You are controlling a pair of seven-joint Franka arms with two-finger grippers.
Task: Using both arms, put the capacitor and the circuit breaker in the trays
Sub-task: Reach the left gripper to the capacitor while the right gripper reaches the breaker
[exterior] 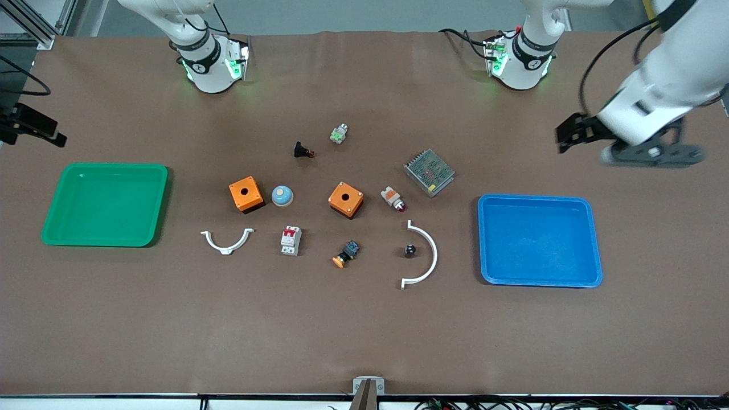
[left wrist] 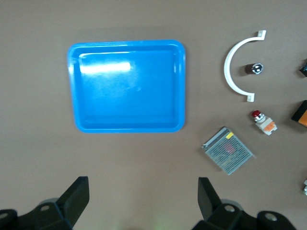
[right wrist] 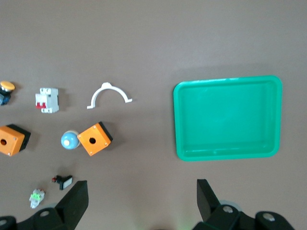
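The capacitor (exterior: 409, 249), a tiny black cylinder with a silvery top, lies inside the curve of a white half-ring bracket (exterior: 428, 256); it also shows in the left wrist view (left wrist: 254, 68). The circuit breaker (exterior: 291, 240), a white-grey block with red levers, lies near the table's middle and shows in the right wrist view (right wrist: 47, 99). My left gripper (exterior: 569, 138) (left wrist: 144, 201) is open and empty, high over bare table at the left arm's end. My right gripper (exterior: 28, 128) (right wrist: 142, 201) is open and empty, high over the right arm's end.
A blue tray (exterior: 535, 198) lies toward the left arm's end, a green tray (exterior: 114, 167) toward the right arm's. Two orange boxes (exterior: 246, 194) (exterior: 345, 199), a mesh power supply (exterior: 429, 172), a second white bracket (exterior: 226, 242) and several small buttons lie between them.
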